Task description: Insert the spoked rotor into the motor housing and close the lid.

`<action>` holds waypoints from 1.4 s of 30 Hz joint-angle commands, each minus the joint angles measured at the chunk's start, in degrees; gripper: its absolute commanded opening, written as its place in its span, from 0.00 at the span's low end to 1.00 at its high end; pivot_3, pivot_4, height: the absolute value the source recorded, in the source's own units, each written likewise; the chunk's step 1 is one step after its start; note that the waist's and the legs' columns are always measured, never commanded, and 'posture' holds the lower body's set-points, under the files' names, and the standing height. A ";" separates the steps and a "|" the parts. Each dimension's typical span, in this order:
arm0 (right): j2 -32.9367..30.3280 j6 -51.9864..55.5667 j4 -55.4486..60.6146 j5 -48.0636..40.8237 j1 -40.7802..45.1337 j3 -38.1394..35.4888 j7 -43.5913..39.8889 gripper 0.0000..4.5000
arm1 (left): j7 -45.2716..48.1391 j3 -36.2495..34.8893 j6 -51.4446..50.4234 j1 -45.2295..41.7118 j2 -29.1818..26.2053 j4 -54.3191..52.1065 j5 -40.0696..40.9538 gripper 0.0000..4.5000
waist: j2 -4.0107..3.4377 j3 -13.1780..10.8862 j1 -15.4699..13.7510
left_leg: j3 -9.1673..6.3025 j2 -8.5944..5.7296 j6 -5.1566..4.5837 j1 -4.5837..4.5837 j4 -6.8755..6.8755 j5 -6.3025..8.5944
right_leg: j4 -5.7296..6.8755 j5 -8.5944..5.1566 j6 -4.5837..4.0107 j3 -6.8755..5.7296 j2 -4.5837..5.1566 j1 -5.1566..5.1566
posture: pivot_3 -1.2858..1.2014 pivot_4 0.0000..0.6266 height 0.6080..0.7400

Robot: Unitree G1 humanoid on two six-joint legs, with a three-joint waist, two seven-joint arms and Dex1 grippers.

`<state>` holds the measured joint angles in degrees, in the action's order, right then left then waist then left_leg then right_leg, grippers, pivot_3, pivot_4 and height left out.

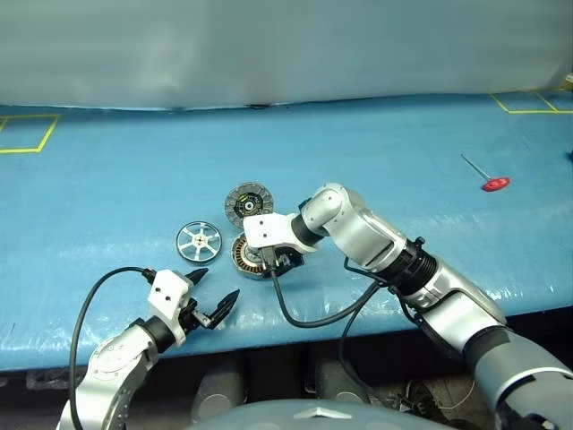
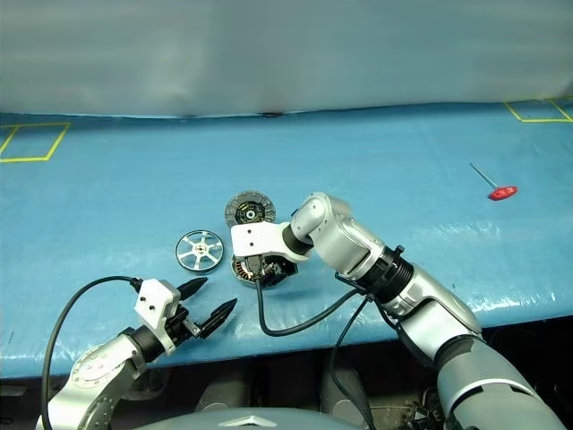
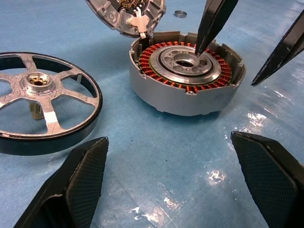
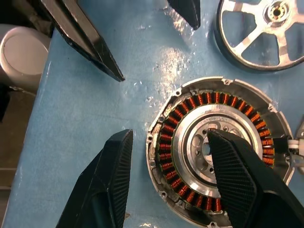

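Note:
The grey motor housing (image 3: pixel 180 102) sits open-side up on the blue table, its copper windings and silver centre showing. My right gripper (image 4: pixel 168 135) hangs over it, open: one finger (image 3: pixel 209 23) points into the silver centre and the other stands outside the wall, clear of it. Just left of the housing the spoked rotor (image 1: pixel 198 241) lies flat. The lid (image 1: pixel 248 204) lies behind the housing with its striped ring facing up. My left gripper (image 1: pixel 218 285) is open and empty near the table's front edge, pointing at the housing.
A red-handled tool (image 1: pixel 495 184) lies far right on the table. A small metal ring (image 3: pixel 180 14) lies beyond the housing. Yellow tape outlines (image 1: pixel 27 134) mark the back corners. The right arm's black cable (image 1: pixel 304 318) loops over the front edge.

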<state>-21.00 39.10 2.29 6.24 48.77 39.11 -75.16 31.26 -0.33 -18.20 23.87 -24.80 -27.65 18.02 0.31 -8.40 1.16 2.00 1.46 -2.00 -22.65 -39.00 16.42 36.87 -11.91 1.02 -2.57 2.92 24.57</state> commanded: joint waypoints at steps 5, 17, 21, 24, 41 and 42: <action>2.83 1.67 3.98 -5.33 0.48 -13.27 9.54 0.58 | -0.10 -0.35 0.63 -0.18 0.00 -1.27 0.08 1.00 | 0.00 0.00 -0.05 | 0.00 0.00 0.00 -0.01 -0.02 0.00 | 0.01 0.00 0.00 0.01 -0.01 0.00 | 0.52 0.24 1.00; 6.50 8.34 9.68 -8.16 -6.45 -38.02 39.15 0.58 | 0.38 -1.32 -0.81 -0.04 -1.09 -2.36 1.17 1.00 | 0.00 0.00 -0.41 | 0.05 -0.03 -0.03 -0.05 -0.04 0.02 | 0.01 0.01 0.02 0.05 0.01 0.01 | 0.52 0.24 1.00; 12.42 7.83 8.46 -7.25 -10.02 -40.64 50.58 0.58 | 0.56 -1.31 -0.79 -0.41 -1.33 -2.38 1.20 1.00 | 0.00 0.00 -0.29 | 0.09 0.04 -0.02 -0.03 -0.02 0.01 | 0.05 0.03 0.04 0.15 -0.14 0.03 | 0.52 0.24 1.00; 17.08 5.53 5.44 -6.20 -13.04 -40.08 57.28 0.58 | 0.46 -1.27 -0.86 -0.66 -1.41 -2.51 1.18 1.00 | -0.03 -0.02 -0.13 | 0.11 0.12 -0.01 -0.04 0.00 0.00 | 0.04 0.06 0.10 0.28 -0.30 0.05 | 0.52 0.24 1.00; 23.49 -12.10 -18.59 -4.34 -15.77 -39.37 72.07 0.24 | -0.15 -0.74 -1.82 -0.78 -1.21 -3.32 1.00 1.00 | -0.07 -0.04 0.42 | 0.16 0.12 0.01 -0.03 -0.02 -0.02 | 0.03 0.06 0.11 0.45 -0.37 0.04 | 0.52 0.24 1.00; 23.41 -12.72 -18.64 -4.59 -15.59 -39.51 71.98 0.28 | -0.15 -0.74 -1.84 -0.74 -1.21 -3.33 1.02 1.00 | -0.07 -0.04 0.42 | 0.16 0.13 0.01 -0.02 -0.02 -0.01 | 0.03 0.06 0.11 0.45 -0.37 0.03 | 0.52 0.24 1.00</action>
<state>2.32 28.73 -17.49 2.72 31.96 0.28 -3.32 31.23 -0.95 -20.05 23.07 -25.97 -28.27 18.65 0.24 -8.45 1.58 2.16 1.58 -1.99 -22.67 -39.02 16.40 36.90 -11.85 1.14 -2.12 2.55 24.61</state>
